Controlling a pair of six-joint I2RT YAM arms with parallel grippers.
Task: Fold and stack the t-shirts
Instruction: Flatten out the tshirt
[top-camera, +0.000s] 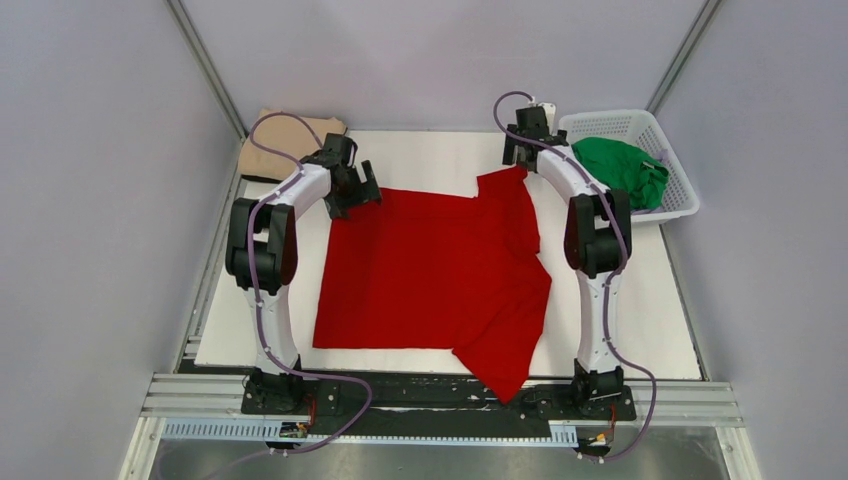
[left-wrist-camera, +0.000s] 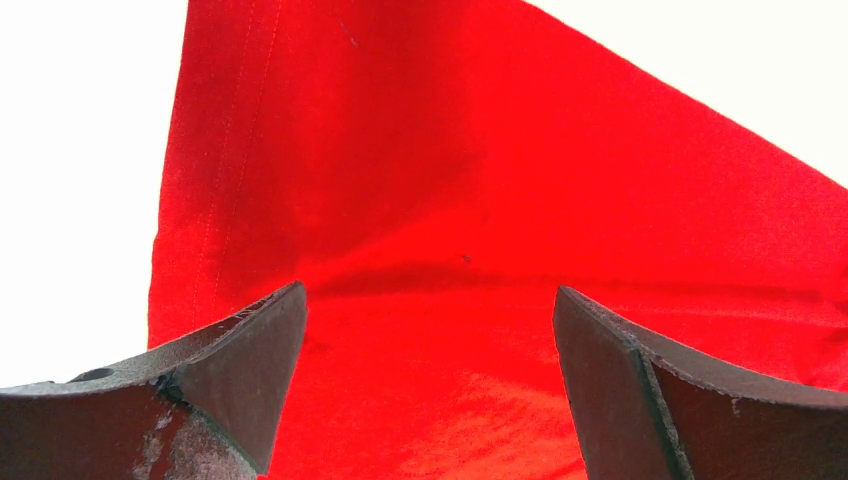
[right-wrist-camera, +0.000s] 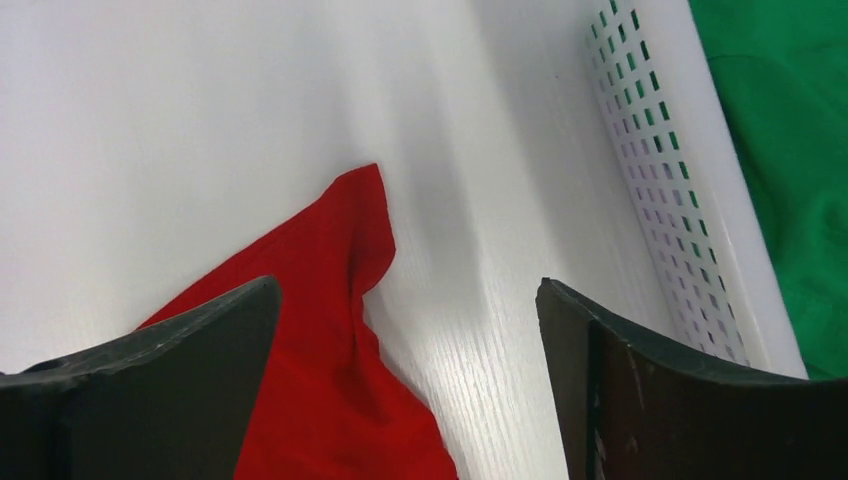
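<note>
A bright red t-shirt (top-camera: 430, 270) lies spread on the white table, one part hanging over the near edge. My left gripper (top-camera: 362, 192) is open and empty above the shirt's far left corner; the left wrist view shows red cloth (left-wrist-camera: 480, 200) between and beyond the spread fingers (left-wrist-camera: 240, 370). My right gripper (top-camera: 522, 158) is open and empty above the shirt's far right sleeve tip (right-wrist-camera: 340, 260), beside the basket. A green t-shirt (top-camera: 620, 168) lies bunched in the basket. A tan beige t-shirt (top-camera: 285, 145) lies folded at the far left corner.
The white plastic lattice basket (top-camera: 676, 190) stands at the far right; its wall (right-wrist-camera: 670, 160) shows close to my right gripper. Grey enclosure walls surround the table (top-camera: 440, 150). Bare white table surface lies beyond the red shirt.
</note>
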